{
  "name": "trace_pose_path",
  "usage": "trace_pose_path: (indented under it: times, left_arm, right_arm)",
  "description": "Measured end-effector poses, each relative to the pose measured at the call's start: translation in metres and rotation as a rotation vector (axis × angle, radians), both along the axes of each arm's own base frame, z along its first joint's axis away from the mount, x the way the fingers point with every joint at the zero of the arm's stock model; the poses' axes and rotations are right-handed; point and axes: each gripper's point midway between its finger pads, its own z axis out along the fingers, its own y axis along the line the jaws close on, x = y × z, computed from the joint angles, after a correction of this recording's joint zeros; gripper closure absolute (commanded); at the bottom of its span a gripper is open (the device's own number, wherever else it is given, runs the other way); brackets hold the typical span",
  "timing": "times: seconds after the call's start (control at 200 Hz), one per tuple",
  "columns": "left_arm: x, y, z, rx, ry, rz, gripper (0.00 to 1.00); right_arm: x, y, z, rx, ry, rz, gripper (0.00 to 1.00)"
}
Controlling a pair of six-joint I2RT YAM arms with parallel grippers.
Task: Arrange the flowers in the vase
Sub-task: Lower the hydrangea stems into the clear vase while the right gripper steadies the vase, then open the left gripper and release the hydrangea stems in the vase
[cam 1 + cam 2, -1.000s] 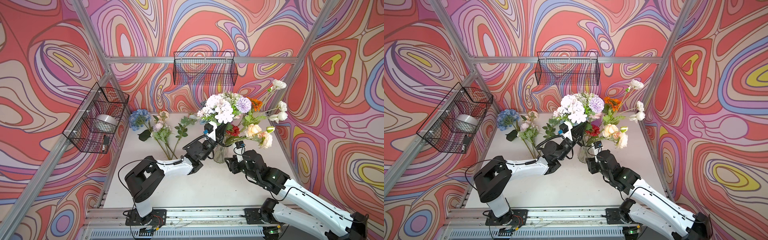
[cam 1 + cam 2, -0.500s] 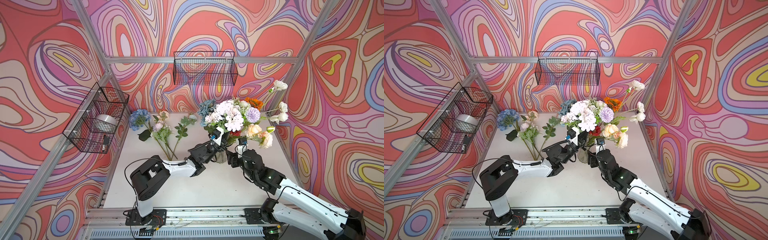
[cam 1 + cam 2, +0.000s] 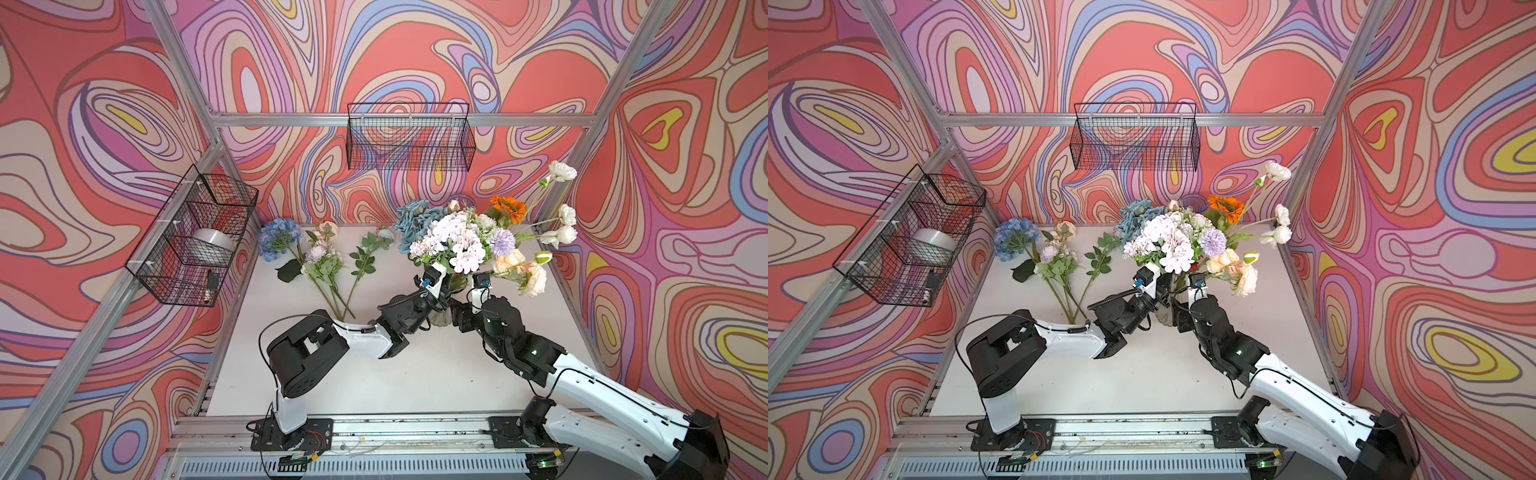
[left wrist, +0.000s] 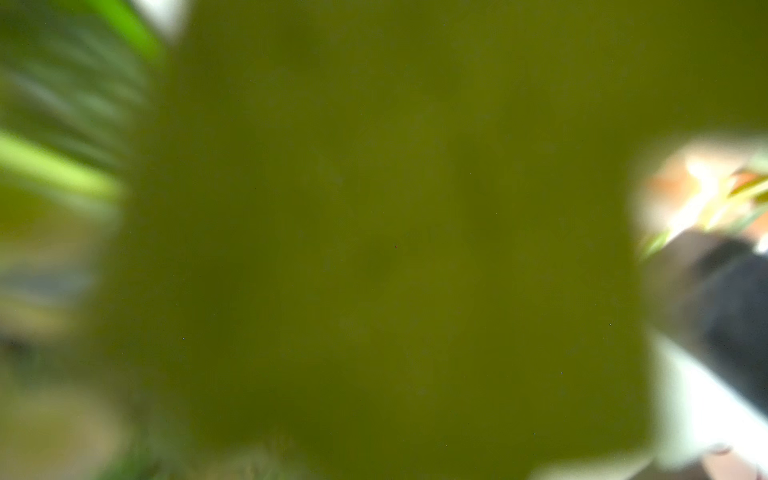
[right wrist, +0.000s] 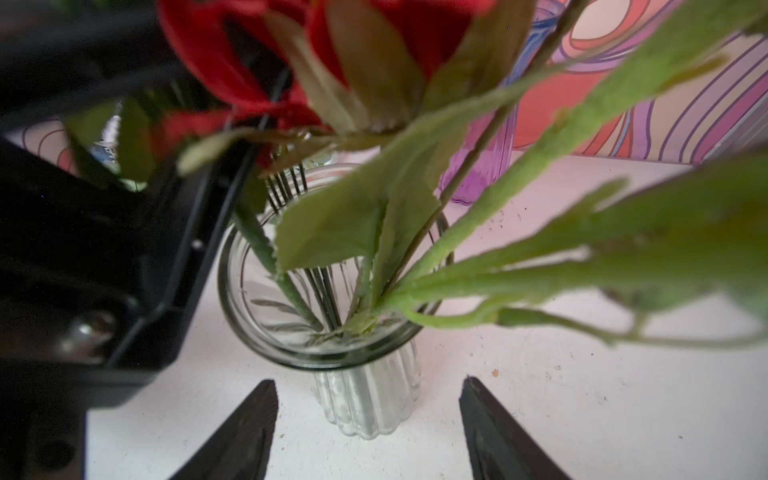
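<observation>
We find the clear ribbed vase [image 3: 439, 320] standing near the middle of the white table [image 3: 374, 374], between our two arms. Most of the flowers [image 3: 461, 243] stand in it, stems gathered in its mouth and blooms spreading above and toward the right wall.

Our right gripper [image 5: 368, 380] sits low on the near right side of the vase with its jaws spread wide. In the right wrist view its two fingers flank the vase's lower body with a gap on each side, holding nothing.

Our left gripper [image 3: 437, 287] reaches up beside the vase's rim on its left, tucked under the blooms. Its fingers are hidden there, and a green leaf [image 4: 374, 249] blurs the left wrist view, so we cannot tell whether it is parted or clamped on a stem.

A few loose sprays [image 3: 328, 266], one a blue hydrangea [image 3: 279, 239], lie on the table well left of the vase, apart from both grippers. A purple vase [image 5: 484, 166] stands behind the clear one.
</observation>
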Motion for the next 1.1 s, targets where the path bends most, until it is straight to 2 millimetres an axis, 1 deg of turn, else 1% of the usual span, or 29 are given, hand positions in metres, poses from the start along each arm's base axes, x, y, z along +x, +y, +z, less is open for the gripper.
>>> trace_pose_path:
  times: [0.055,0.155,0.22,0.285,0.456,0.531,0.581,0.676,0.866,0.946,1.102]
  left_arm:
    - [0.0,0.002,-0.008,0.012,0.016,0.006,0.6]
    - [0.0,0.005,-0.021,0.033,0.048,0.017,0.49]
    - [0.0,0.008,-0.024,0.035,0.061,0.025,0.47]
    - [-0.002,0.012,-0.023,0.028,0.07,0.025,0.47]
    - [-0.007,0.016,-0.011,-0.001,0.073,0.014,0.48]
    - [-0.009,0.019,-0.006,-0.015,0.075,0.011,0.51]
    - [-0.01,0.021,-0.004,-0.024,0.077,0.01,0.55]
    - [-0.011,0.023,0.0,-0.038,0.081,0.012,0.62]
    - [-0.01,0.024,-0.001,-0.045,0.089,0.019,0.79]
    - [-0.009,0.024,-0.001,-0.046,0.09,0.022,0.85]
    - [-0.008,0.024,-0.004,-0.042,0.097,0.032,0.91]
  right_arm:
    - [0.001,0.001,0.003,0.003,-0.006,0.001,0.28]
    - [0.002,0.001,0.01,0.009,-0.015,0.0,0.28]
    - [0.002,0.0,0.012,0.01,-0.017,-0.003,0.28]
    - [0.002,0.001,0.012,0.011,-0.016,-0.001,0.28]
    - [0.001,0.002,0.013,0.017,-0.016,0.006,0.28]
    - [-0.001,0.003,0.017,0.035,-0.02,0.019,0.28]
    - [-0.003,0.004,0.021,0.046,-0.022,0.029,0.28]
    - [-0.008,0.007,0.036,0.081,-0.031,0.059,0.29]
    - [-0.023,0.02,0.067,0.175,-0.039,0.16,0.37]
    - [-0.028,0.026,0.08,0.21,-0.04,0.201,0.41]
    - [-0.033,0.035,0.098,0.262,-0.055,0.253,0.43]
